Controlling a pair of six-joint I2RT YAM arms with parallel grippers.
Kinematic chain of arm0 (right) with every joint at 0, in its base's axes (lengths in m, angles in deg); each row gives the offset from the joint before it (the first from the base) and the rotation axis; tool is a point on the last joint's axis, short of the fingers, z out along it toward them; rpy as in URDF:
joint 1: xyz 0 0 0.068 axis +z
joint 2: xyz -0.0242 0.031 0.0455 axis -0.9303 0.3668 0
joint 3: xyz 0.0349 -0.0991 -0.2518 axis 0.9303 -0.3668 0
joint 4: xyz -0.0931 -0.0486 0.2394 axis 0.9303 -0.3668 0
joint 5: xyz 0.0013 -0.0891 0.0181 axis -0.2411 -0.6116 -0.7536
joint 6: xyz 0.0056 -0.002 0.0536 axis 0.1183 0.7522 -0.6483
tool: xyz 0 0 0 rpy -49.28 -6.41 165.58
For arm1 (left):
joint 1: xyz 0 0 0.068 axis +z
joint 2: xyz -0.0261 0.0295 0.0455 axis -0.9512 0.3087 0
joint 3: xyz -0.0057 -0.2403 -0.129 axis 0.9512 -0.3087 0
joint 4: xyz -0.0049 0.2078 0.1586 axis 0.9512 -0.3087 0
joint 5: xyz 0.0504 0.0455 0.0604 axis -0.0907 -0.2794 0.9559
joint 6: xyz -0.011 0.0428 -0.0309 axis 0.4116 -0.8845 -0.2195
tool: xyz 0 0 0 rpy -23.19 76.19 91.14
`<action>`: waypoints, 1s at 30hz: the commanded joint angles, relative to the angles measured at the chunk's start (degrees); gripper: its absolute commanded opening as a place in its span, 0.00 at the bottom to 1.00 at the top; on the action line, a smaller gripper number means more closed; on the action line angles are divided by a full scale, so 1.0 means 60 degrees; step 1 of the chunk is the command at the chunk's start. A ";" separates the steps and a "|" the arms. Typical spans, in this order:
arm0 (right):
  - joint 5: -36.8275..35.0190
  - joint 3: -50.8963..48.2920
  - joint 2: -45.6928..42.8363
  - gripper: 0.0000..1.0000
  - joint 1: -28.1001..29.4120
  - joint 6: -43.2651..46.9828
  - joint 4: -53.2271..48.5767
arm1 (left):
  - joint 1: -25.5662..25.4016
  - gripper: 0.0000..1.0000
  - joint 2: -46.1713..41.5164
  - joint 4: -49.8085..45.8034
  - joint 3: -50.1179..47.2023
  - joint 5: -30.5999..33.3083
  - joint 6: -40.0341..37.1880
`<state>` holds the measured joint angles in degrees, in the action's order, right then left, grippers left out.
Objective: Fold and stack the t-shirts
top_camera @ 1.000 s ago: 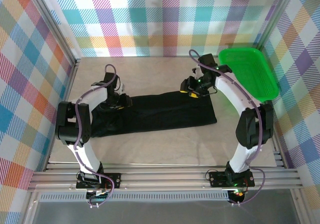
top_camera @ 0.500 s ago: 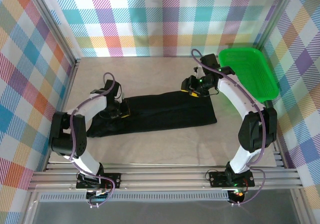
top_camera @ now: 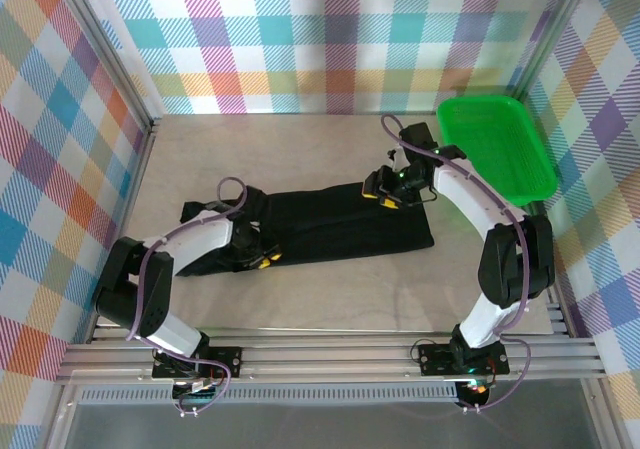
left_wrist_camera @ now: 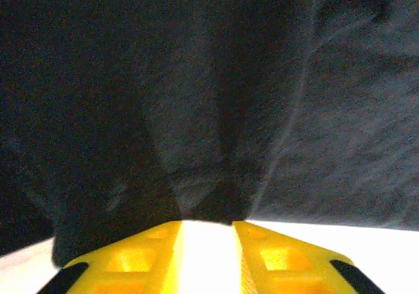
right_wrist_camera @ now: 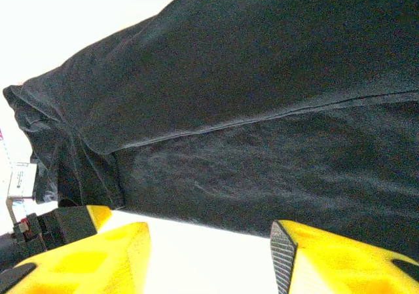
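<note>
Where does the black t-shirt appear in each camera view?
Top external: the t-shirt lies as a long folded band across the middle of the table.
Left wrist: the t-shirt covers the upper frame, puckered at bottom centre.
Right wrist: the t-shirt runs from top right across most of the frame.
Shared landmark: the pale table bordering the shirt's edge.

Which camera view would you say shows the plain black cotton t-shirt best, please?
The top external view: it shows the plain black cotton t-shirt nearly whole, lying as a long band on the pale table. The left wrist view gives a close-up of bunched fabric; the right wrist view catches one end, with a seam.
</note>
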<state>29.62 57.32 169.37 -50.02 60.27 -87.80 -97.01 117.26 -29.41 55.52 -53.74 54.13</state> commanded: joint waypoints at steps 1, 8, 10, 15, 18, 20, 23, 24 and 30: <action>0.0232 -0.0237 -0.0342 0.52 -0.0001 -0.0043 0.0179 | -0.0134 0.35 -0.0582 -0.1449 0.0242 0.1147 0.0784; 0.0133 -0.0181 0.0231 0.51 -0.0068 -0.0159 0.0165 | 0.0806 0.54 -0.2589 -0.2497 0.0444 0.1949 0.0281; 0.0263 -0.0041 0.0467 0.51 -0.0102 -0.0203 0.0245 | 0.1863 0.55 -0.2786 -0.2212 0.0072 0.1530 0.0065; 0.0323 0.0593 0.1100 0.51 -0.0131 -0.0165 0.0148 | 0.3092 0.58 -0.1809 -0.2037 0.0053 0.1338 -0.0618; 0.0296 0.0831 0.1489 0.51 -0.0254 -0.0160 0.0132 | 0.3241 0.60 -0.1283 -0.1499 -0.0008 0.1350 -0.0816; 0.0312 0.0971 0.1757 0.51 -0.0383 -0.0187 0.0119 | 0.3279 0.61 -0.1023 -0.0995 -0.0104 0.1177 -0.0863; 0.0263 0.1153 0.2217 0.50 -0.0605 -0.0218 -0.0029 | 0.3279 0.58 -0.0585 -0.0650 -0.0310 0.0918 -0.0996; 0.0237 0.1190 0.2354 0.50 -0.0665 -0.0205 -0.0086 | 0.3272 0.57 -0.0583 -0.0510 -0.0475 0.0803 -0.1015; -0.0423 0.1310 0.3030 0.49 -0.0922 -0.0218 -0.0581 | 0.3230 0.43 -0.1312 -0.0582 -0.1274 0.0519 -0.0988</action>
<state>29.23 63.51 186.11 -55.05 59.13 -88.12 -77.87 112.58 -32.20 49.42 -48.89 48.73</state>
